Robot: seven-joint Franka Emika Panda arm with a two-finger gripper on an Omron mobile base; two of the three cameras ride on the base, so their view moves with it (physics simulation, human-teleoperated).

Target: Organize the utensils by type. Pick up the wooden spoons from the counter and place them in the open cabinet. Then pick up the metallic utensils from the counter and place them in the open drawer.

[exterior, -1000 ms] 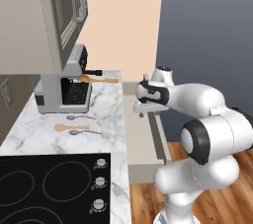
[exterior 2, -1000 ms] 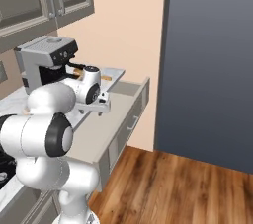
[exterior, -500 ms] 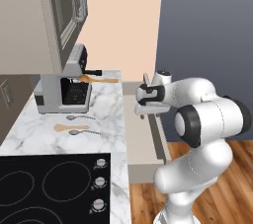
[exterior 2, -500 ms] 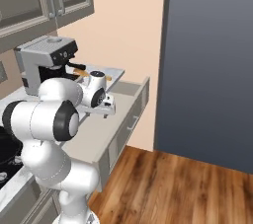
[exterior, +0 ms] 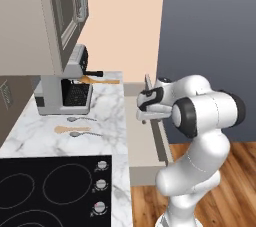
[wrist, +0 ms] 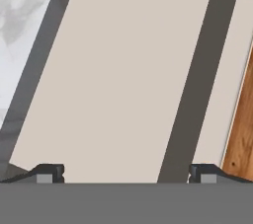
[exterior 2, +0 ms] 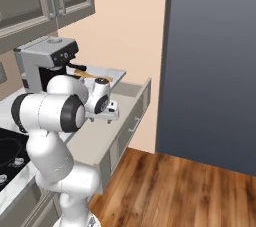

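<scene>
My gripper (exterior: 143, 116) hangs open and empty over the open drawer (exterior: 141, 143), right of the counter (exterior: 110, 116). In the hand view its two fingertips (wrist: 49, 172) stand wide apart above the drawer's pale flat floor (wrist: 123, 70). One wooden spoon (exterior: 69, 129) lies on the marble in front of the coffee machine, and another wooden spoon (exterior: 100, 80) lies behind it. Two small metallic utensils (exterior: 80, 119) (exterior: 83, 134) lie on either side of the near wooden spoon. The cabinet (exterior: 30, 21) hangs at the upper left, its doors shut.
A grey coffee machine (exterior: 65, 88) stands on the counter under the cabinet. A black cooktop (exterior: 50, 186) with knobs sits at the near end. A dark tall panel (exterior 2: 215, 61) rises right of the drawer (exterior 2: 134, 102), above wooden floor (exterior 2: 175, 191).
The arm has folded in closer to the base and the hand has come slightly lower over the drawer. The jaws stay open and the utensils have not moved.
</scene>
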